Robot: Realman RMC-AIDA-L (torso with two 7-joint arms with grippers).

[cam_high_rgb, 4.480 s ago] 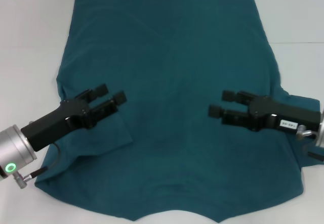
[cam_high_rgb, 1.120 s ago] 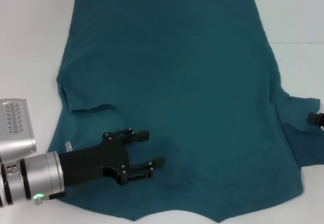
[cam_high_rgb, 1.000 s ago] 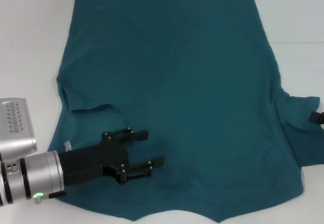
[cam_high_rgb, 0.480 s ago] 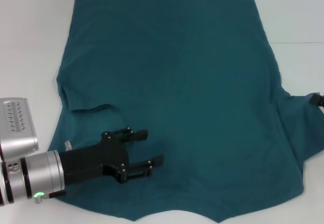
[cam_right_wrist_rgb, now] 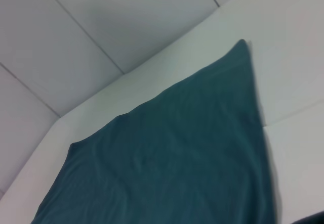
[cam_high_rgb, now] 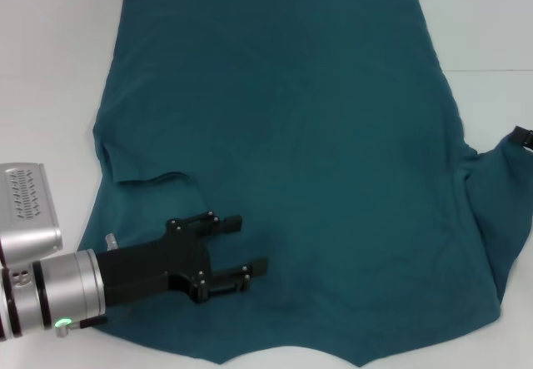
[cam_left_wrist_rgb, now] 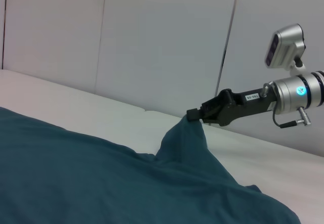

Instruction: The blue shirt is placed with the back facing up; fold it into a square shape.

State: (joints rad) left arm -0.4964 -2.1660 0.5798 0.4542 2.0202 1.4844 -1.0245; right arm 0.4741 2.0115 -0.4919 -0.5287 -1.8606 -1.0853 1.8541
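Shirt (cam_high_rgb: 291, 136) flat on desk (cam_high_rgb: 50, 69). Left claw (cam_high_rgb: 237, 248) spread wide, empty, over shirt. Right claw (cam_left_wrist_rgb: 195, 115) pinched on lifted sleeve (cam_left_wrist_rgb: 185, 138).

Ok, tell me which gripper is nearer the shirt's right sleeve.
Right. The right gripper is shut on the blue shirt at that sleeve's tip, lifting it off the table. The left gripper hovers open over the shirt's opposite side, by the folded-in left sleeve.
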